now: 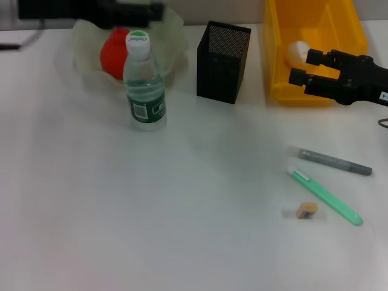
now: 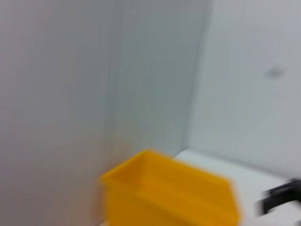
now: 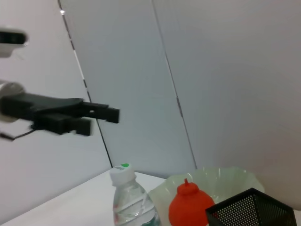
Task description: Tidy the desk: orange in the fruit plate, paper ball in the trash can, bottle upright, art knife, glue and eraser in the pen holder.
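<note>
Head view, orange [image 1: 113,53] in fruit plate [image 1: 173,36], paper ball [image 1: 297,52] in trash can [image 1: 315,24], right pincer [image 1: 301,68] released.

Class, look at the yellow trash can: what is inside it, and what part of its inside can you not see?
Inside the trash can lies the paper ball, against the near-left side. The right hand hangs over the bin's front, covering part of the floor, so anything beneath it cannot be seen.

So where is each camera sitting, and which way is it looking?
Head view: high up, looking down at the desk; the right gripper over the trash can, the left gripper over the fruit plate.
Left wrist view: faces sideways at the wall, trash can and right gripper.
Right wrist view: faces the wall, left gripper, bottle.
The head and left wrist views share the trash can.
</note>
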You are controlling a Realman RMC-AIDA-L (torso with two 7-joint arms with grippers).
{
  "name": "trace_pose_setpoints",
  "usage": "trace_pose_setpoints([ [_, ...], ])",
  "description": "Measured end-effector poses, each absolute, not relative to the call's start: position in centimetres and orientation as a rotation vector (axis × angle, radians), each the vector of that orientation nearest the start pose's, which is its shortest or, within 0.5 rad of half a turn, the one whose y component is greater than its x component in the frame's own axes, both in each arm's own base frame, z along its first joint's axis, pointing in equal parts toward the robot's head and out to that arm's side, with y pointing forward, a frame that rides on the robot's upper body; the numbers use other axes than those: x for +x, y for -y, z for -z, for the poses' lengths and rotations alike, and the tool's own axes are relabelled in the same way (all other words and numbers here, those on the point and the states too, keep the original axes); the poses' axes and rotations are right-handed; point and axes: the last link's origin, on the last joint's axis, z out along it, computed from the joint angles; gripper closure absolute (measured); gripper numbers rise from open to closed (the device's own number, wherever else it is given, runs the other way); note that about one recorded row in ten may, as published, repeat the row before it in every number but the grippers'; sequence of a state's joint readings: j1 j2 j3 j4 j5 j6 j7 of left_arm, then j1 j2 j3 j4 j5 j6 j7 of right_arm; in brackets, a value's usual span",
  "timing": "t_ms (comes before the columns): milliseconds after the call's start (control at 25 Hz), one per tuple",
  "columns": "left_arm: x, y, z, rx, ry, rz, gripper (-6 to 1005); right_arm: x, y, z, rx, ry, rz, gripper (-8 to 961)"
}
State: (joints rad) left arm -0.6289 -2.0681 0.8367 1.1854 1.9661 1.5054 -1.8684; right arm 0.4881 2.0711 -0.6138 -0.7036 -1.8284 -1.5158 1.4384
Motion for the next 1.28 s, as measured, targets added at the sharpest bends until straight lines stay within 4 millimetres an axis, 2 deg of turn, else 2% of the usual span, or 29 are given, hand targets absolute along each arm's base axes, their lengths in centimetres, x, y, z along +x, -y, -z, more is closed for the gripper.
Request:
trace_pose_setpoints([
  [80,-15.0,-37.9,-6.0,-2.676,0.409,0.665,203,26.8,-34.7,-4.0,-2.447,-0.735,-0.876,185],
  [120,-14.5,-36.9,-4.2,-2.691,0.362,0.737,203,26.8,-34.8,-4.2,-2.445,-0.759,-0.866,185],
  [240,-14.4,-36.2,-3.1,-2.688,0.338,0.776,203,26.8,-35.1,-4.8,-2.458,-0.815,-0.809,185],
  [320,-14.7,-35.2,-1.1,-2.700,0.346,0.835,204,26.4,-35.2,-5.1,-2.482,-0.862,-0.746,185],
  [360,-14.7,-35.2,-1.1,-2.700,0.346,0.835,204,26.1,-35.2,-5.3,-2.499,-0.888,-0.702,185],
  [480,-15.5,-34.7,0.7,-2.718,0.404,0.909,204,24.8,-35.3,-5.9,-2.547,-0.984,-0.480,185],
  [520,-16.0,-34.6,1.6,-2.708,0.426,0.957,204,23.7,-35.4,-6.0,-2.562,-1.032,-0.274,186],
  [560,-16.0,-34.6,1.6,-2.708,0.426,0.957,205,23.7,-35.4,-6.0,-2.562,-1.032,-0.274,186],
  [720,-17.4,-34.5,3.2,-2.653,0.467,1.064,205,21.5,-35.1,-5.2,-2.594,-1.093,0.073,186],
  [920,-19.6,-34.4,4.2,-2.543,0.499,1.082,206,20.5,-34.6,-4.3,-2.627,-1.170,0.204,196],
  [1120,-20.8,-34.3,4.3,-2.457,0.511,1.113,223,20.4,-34.3,-3.6,-2.633,-1.183,0.279,196],
  [1280,-21.3,-34.2,4.6,-2.453,0.520,1.092,234,20.7,-34.1,-2.4,-2.621,-1.194,0.398,197],
])
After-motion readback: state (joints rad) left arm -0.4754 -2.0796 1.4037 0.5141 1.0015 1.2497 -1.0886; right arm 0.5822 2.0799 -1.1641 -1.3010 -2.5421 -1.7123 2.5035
